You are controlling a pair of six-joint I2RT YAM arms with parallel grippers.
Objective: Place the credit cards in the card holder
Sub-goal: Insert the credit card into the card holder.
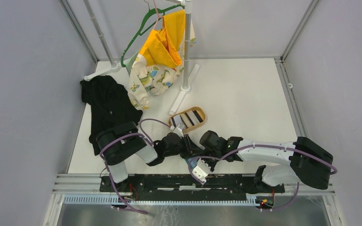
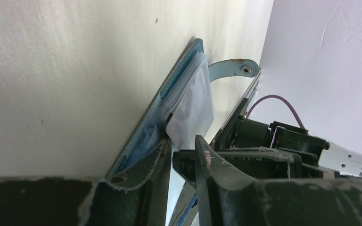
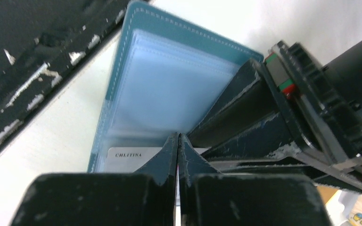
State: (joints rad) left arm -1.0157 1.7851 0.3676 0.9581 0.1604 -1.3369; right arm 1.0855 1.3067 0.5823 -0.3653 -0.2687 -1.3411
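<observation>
The teal card holder (image 3: 136,28) lies open on the white table, its clear sleeves (image 3: 169,89) facing up. A pale card (image 3: 127,154) printed "CHLITINA" sits in the sleeve just ahead of my right gripper (image 3: 177,137), which is shut with its tips at the card's edge. My left gripper (image 2: 183,140) is at the holder's side, jaws a little apart, with the corner of a clear sleeve (image 2: 193,103) between the tips. The snap tab (image 2: 231,68) sticks up. More striped credit cards (image 1: 187,118) lie in the oval wooden tray (image 1: 202,123). From above, the holder (image 1: 201,170) lies at the near edge.
A clothes rack pole (image 1: 186,56) with a yellow garment (image 1: 162,47) and a green hanger (image 1: 136,35) stands at the back. A black garment (image 1: 108,106) lies at the left. The black rail (image 1: 179,181) runs just in front of the holder.
</observation>
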